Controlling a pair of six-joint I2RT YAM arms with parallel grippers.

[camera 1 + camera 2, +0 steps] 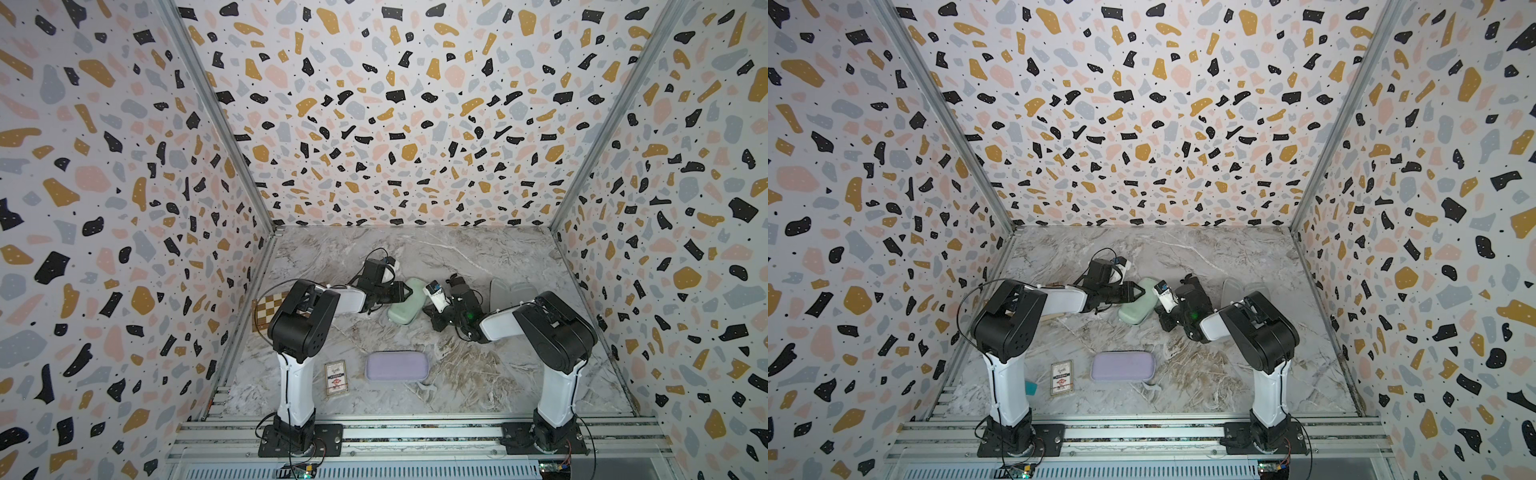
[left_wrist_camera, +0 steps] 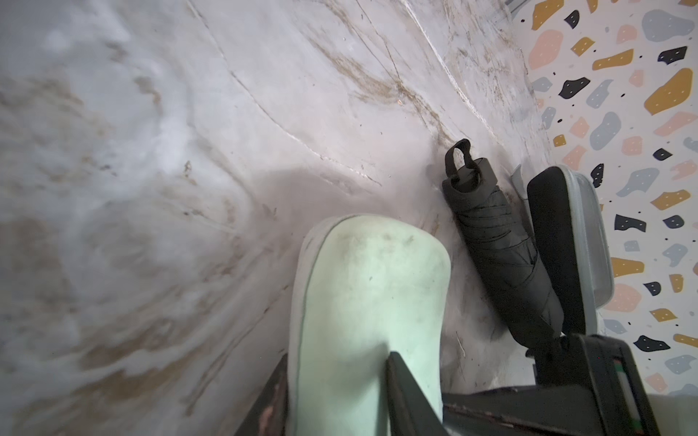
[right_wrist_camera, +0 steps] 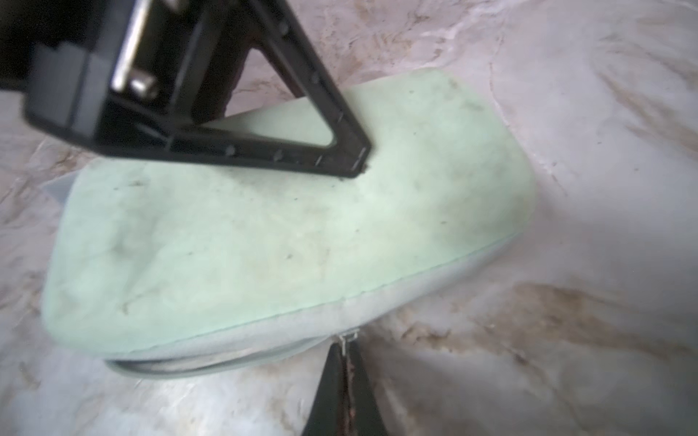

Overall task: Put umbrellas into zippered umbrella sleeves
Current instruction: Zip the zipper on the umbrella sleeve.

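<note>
Top views both open on the lilac sleeve [image 1: 397,365], lying shut on the table [image 1: 478,374] nearer the robot than the mint sleeve [image 1: 405,311]. What is inside it can't be seen. A card box [image 1: 336,377] sits beside the lilac sleeve, also on the near side of the mint sleeve.

On to the mint sleeve itself, mid-table, with both arms on it. The left gripper [image 1: 408,291] grasps it from its left. In the right wrist view one finger is pressed on the top face and the other is tucked behind the edge, mostly hidden. The right gripper [image 3: 347,347] is clenched tight, its tips pinching the zip pull [image 3: 349,335] on the sleeve's grey edge. The seam gapes a little there, and the inside stays out of sight.

Beyond the mint sleeve and to its right, the left wrist view shows the black umbrella [image 2: 502,249] lying on the table, its lower end covered by the right arm. Just past it is the black sleeve [image 2: 559,241], hinged open and partly cut off.

Left of the mint sleeve, the chessboard [image 1: 266,309] is mostly blocked by the left arm.
</note>
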